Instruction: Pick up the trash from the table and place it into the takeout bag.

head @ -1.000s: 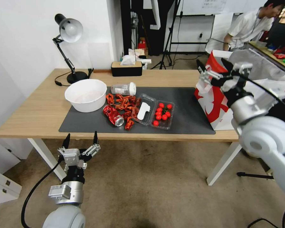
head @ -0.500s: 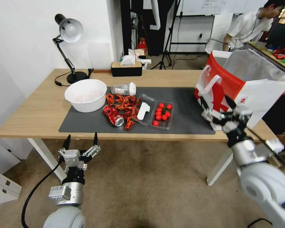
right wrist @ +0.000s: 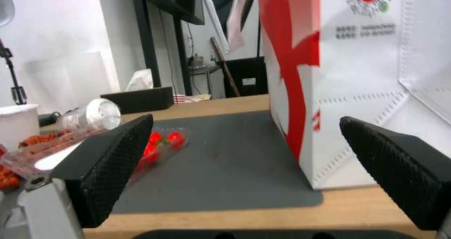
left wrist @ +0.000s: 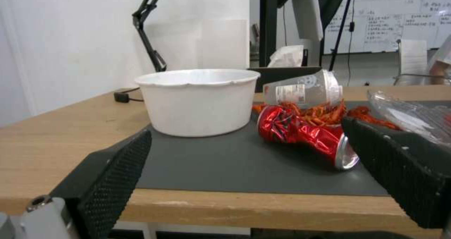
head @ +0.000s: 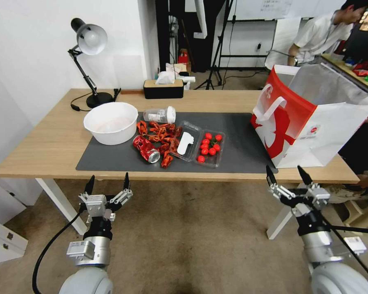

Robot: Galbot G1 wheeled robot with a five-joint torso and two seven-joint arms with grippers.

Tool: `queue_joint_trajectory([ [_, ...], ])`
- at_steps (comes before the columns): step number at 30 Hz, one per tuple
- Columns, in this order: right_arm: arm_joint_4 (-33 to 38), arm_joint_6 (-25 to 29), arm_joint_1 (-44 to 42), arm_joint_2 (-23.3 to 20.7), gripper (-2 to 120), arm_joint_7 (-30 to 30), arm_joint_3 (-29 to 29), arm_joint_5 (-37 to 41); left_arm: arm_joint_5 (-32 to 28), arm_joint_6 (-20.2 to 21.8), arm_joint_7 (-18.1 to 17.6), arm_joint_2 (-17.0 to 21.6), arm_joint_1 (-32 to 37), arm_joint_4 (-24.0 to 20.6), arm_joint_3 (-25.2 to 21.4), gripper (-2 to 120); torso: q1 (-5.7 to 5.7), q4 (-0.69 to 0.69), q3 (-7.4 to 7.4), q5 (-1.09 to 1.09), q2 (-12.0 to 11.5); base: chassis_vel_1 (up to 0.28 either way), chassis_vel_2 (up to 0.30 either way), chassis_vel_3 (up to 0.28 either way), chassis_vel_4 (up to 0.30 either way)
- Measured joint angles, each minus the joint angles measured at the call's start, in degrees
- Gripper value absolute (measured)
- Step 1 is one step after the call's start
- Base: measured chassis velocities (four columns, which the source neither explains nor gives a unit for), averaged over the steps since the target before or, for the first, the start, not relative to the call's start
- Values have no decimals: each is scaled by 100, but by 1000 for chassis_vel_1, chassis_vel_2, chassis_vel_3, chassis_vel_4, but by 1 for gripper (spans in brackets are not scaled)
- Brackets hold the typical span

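Observation:
The trash lies on the table's [head: 41,151] dark mat: a crushed red can [head: 147,149] [left wrist: 305,135], a clear white-lidded cup [head: 160,115] [left wrist: 301,89] on its side, and red shell scraps [head: 161,134]. The takeout bag [head: 310,122] [right wrist: 357,73] stands open at the table's right end, showing its foil lining. My left gripper [head: 107,183] [left wrist: 246,133] hangs open below the front edge, facing the white bowl. Below the front edge by the bag, my right gripper [head: 286,173] [right wrist: 246,122] is open too, with nothing in it.
A white bowl [head: 110,122] [left wrist: 197,105] sits left of the can. An open clear box of red tomatoes [head: 208,149] [right wrist: 160,142] lies mid-mat. A desk lamp [head: 90,41] and a tissue box [head: 163,87] stand at the back edge.
My right arm has dropped from in front of the bag's mouth to below the table's front edge, staying open. The left gripper has barely shifted.

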Motion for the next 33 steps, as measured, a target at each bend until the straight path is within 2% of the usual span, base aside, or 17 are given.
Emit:
queue_joint_trajectory([
  [12,-227,76,-30,192,100,-9,-263,-119,38,-33,5,-33,53,14,47,100,0,0,0,1,0,0,0,0,0],
  [26,-357,75,25,185,100,27,-342,-131,-14,-6,-33,29,-42,41,21,100,0,0,0,0,0,0,0,0,0],
  [29,-380,70,48,168,100,36,-348,-128,-149,144,-100,153,-165,10,16,100,0,0,0,0,0,0,0,0,0],
  [31,-396,60,69,158,100,41,-363,-127,-387,315,-147,274,-232,-81,58,100,0,1,0,0,0,0,0,0,0],
  [32,-400,45,90,149,100,49,-376,-125,-711,524,-208,416,-315,-212,108,100,0,1,0,1,0,0,0,0,0],
  [33,-400,45,90,149,100,49,-376,-125,-711,524,-208,416,-315,-212,108,100,0,1,0,1,0,0,0,0,0],
])
